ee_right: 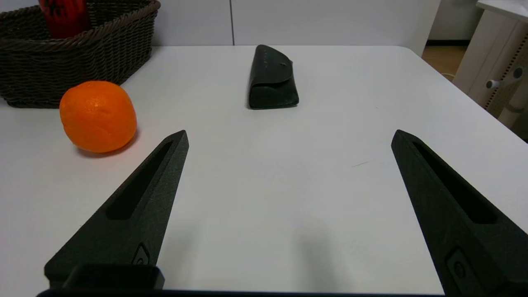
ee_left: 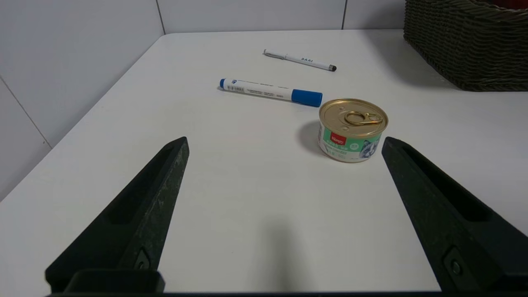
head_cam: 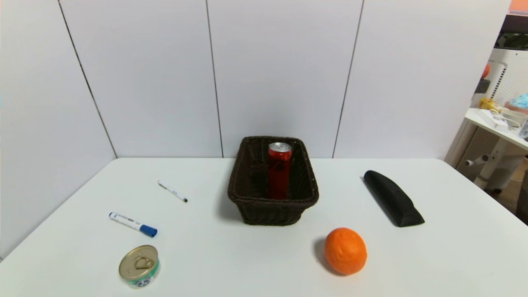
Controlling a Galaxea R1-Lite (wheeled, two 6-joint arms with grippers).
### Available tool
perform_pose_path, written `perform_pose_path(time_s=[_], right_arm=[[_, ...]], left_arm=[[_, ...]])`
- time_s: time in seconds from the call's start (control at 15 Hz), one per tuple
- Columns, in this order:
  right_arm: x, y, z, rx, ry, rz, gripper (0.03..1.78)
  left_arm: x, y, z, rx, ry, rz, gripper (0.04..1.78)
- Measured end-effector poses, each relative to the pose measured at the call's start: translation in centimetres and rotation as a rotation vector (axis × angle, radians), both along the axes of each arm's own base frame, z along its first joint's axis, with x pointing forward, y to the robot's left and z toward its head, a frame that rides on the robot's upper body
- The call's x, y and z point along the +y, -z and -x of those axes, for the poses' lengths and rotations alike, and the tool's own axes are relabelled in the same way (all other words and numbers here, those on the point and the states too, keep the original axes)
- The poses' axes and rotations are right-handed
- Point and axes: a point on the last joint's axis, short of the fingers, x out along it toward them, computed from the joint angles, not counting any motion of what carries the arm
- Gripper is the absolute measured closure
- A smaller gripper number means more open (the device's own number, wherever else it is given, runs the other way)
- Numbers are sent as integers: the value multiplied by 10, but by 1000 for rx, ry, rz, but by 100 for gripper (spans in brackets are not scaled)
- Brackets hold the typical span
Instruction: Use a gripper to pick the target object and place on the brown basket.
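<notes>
A tall slim red soda can (head_cam: 279,170) with a silver top stands upright inside the dark brown wicker basket (head_cam: 251,204) at the table's middle back. Part of the can (ee_right: 64,16) shows over the basket's rim (ee_right: 82,41) in the right wrist view. The basket's corner (ee_left: 466,45) shows in the left wrist view. Neither gripper shows in the head view. My left gripper (ee_left: 284,142) is open and empty above bare table at the near left. My right gripper (ee_right: 288,136) is open and empty above bare table at the near right.
A gold-lidded tin (head_cam: 139,266) with a green label, a blue-capped marker (head_cam: 133,224) and a thin white pen (head_cam: 173,191) lie left of the basket. An orange (head_cam: 345,251) and a black case (head_cam: 393,197) lie to its right. A side table (head_cam: 497,123) stands beyond the right edge.
</notes>
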Motion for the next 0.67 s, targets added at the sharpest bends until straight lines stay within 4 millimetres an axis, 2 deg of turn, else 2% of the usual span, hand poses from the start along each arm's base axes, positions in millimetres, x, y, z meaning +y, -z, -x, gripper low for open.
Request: perform_pose_path(time_s=[0.67], right_arm=[[0, 0, 0, 1, 0, 1, 11]], left_arm=[[0, 0, 0, 0, 0, 0, 13]])
